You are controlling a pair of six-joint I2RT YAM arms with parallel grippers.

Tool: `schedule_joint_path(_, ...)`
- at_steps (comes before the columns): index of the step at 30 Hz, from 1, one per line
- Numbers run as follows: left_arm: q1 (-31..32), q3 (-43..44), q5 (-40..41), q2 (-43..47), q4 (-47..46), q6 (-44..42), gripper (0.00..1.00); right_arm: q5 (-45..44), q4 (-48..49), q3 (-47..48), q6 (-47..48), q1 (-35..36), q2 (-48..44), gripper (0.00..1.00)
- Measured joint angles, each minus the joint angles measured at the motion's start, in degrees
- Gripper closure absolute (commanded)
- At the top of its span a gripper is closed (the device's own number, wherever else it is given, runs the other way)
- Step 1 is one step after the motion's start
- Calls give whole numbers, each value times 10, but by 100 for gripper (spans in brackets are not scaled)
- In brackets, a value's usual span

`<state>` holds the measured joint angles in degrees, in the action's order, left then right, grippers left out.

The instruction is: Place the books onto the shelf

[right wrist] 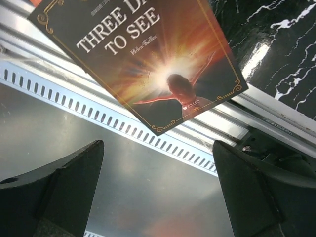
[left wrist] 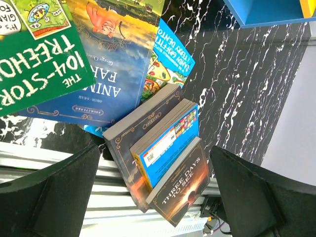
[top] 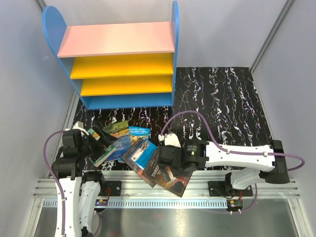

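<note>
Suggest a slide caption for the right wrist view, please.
Open right tool hovering over the Three Days to See book.

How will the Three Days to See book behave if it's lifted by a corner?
Probably floppy: Three Days to See looks like a thin paperback, so it may sag. Its cover looks smooth, so it could slip. Its corner overhangs the rail, which may ease a grab.

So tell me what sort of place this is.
Most likely a robot lab work cell, not a home or library. Plain grey partition walls close in a marbled black tabletop, and the left arm and right arm are bolted to an aluminium rail at its near edge.
</note>
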<state>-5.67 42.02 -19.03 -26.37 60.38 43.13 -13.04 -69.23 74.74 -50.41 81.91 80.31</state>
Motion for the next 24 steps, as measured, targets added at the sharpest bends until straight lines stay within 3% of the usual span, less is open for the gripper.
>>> schedule_joint_path(4, 0, 15, 3, 0, 15, -7, 1, -20, 17, -9, -5, 51, 9, 0)
schedule_joint_path(9, 0, 30, 4, 1, 36, -15, 1, -42, 44, 0, 23, 92, 98, 0)
schedule_joint_path(15, 0, 56, 12, 0, 58, -29, 1, -66, 60, 22, 48, 118, 206, 0)
schedule_joint_path(24, 0, 93, 23, -4, 90, -50, 1, -111, 46, 21, 50, 122, 285, 0)
